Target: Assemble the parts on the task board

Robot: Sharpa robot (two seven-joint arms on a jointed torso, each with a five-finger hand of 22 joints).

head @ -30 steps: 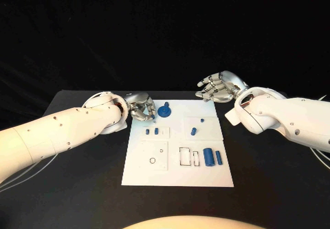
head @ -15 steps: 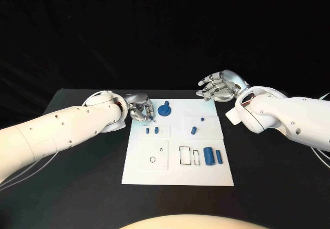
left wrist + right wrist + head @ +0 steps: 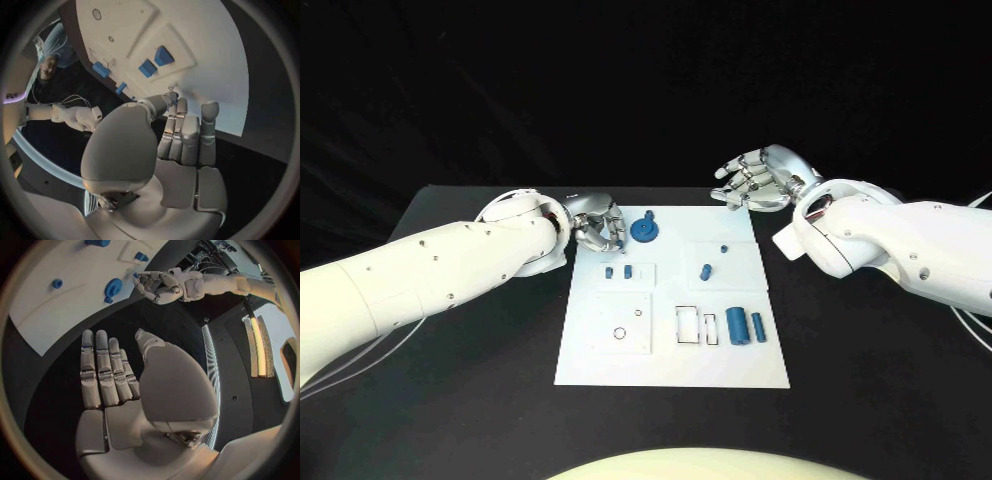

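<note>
Fingers curled around a small blue part, my left robot hand (image 3: 596, 228) sits at the task board's (image 3: 672, 370) far-left edge beside the round blue part (image 3: 645, 231), while my right robot hand (image 3: 759, 180) hovers spread and empty off the far-right corner over bare table (image 3: 473, 330).

A black desk (image 3: 459, 330) carries everything here. A white board (image 3: 668, 370) lies flat in the middle of it, its long sides running away from the robot. Small blue parts (image 3: 744, 327) rest on the board, not on the bare desk.
</note>
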